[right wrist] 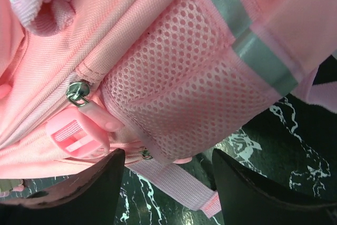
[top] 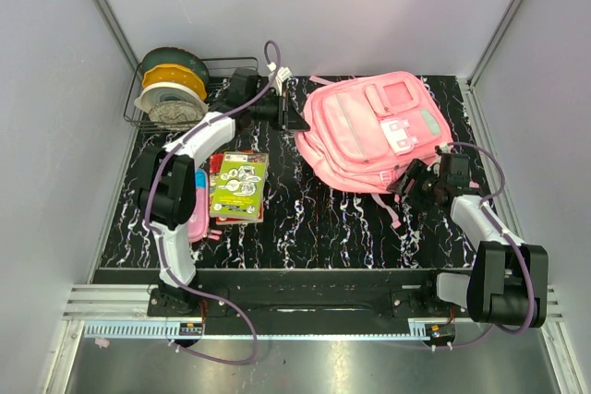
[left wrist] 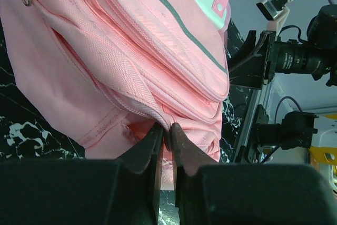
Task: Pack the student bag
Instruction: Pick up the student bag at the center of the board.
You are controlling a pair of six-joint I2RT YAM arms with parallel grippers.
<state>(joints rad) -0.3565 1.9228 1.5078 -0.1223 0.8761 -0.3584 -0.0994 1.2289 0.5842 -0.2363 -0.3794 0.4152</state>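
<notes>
A: Left wrist view first. How does the left gripper (left wrist: 167,140) stand?
B: Its 2 fingers (left wrist: 145,154) are drawn almost together, nipping a ridge of pink seam on the student bag (left wrist: 131,40).
A: And the right gripper (right wrist: 168,183)?
B: Its jaws are wide apart and hold nothing. Just ahead of them are the bag's mesh side pocket (right wrist: 179,77), a pink zip pull (right wrist: 79,135) and a grey stripe (right wrist: 247,40). A pink strap (right wrist: 176,177) crosses the gap between the fingers.
A: Where does the bag lie?
B: From the top external view, it lies on the black marbled table (top: 323,219), right of centre toward the far edge, with its white-pink clasp patch (top: 404,131) facing up. The left gripper meets its left edge and the right gripper its near right corner.
A: Anything else?
B: A green packet (top: 238,186) lies left of centre, well apart from the bag. A wire rack (top: 134,115) in the far left corner holds plates and bowls.
</notes>
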